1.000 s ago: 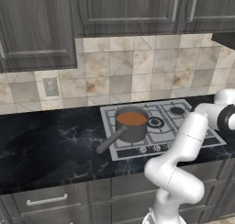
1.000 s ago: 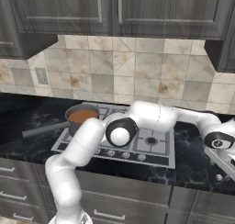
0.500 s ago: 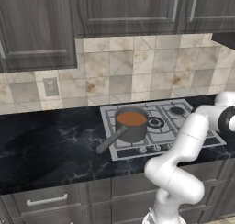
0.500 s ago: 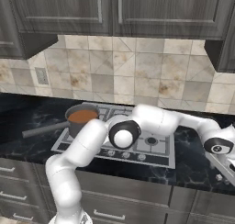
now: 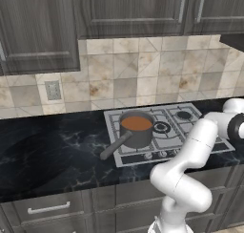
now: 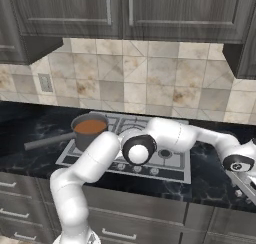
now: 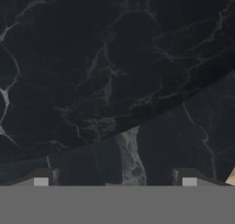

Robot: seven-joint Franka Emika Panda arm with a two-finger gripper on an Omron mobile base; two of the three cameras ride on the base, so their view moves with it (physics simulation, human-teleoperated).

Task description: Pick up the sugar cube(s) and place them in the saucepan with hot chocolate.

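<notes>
Claw (image 7: 114,182) spread above black marble counter (image 7: 114,81), seemingly.

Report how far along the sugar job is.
Nothing is delivered yet. The gripper hangs open over the black counter, holding nothing. A tan corner, likely the cube, peeks beside its finger. Left: grasp it and carry it to the saucepan on the stove.

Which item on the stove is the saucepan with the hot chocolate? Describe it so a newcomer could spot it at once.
Start at the silver gas stove set into the black marble counter. On its front left burner stands the saucepan, small, round, grey metal. It alone holds reddish-brown liquid, and its long dark handle points out over the counter.
</notes>
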